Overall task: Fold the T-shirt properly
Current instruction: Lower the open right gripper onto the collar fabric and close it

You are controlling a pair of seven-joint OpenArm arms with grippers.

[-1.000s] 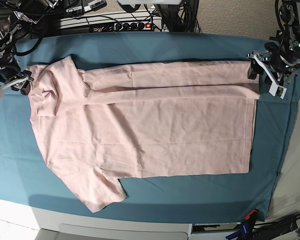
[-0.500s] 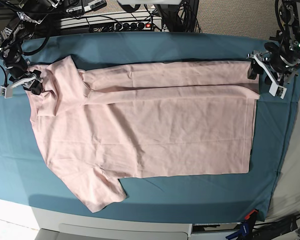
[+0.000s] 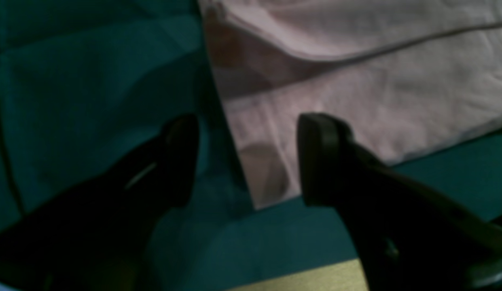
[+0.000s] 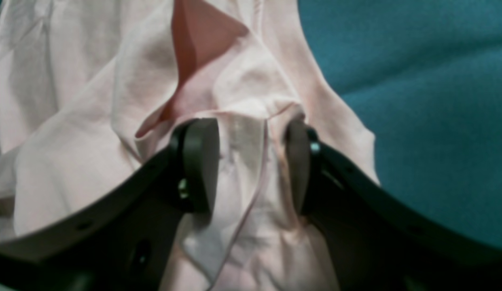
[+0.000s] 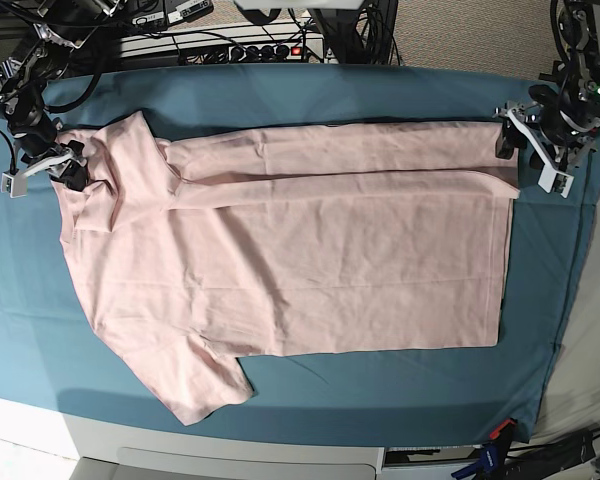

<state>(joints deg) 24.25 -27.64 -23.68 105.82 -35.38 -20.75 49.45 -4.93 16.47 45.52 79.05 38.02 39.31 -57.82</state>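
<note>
Folding: T-shirt point(image 5: 300, 250) top edge laid over.
Right gripper point(image 4: 251, 161): jaws apart, straddling collar fabric.
Left gripper point(image 3: 246, 161): jaws released at hem corner.
Next: probably clamp both.

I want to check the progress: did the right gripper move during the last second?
Yes. In the base view the right gripper shifted inward, from beside the T-shirt onto its collar-end edge.
</note>
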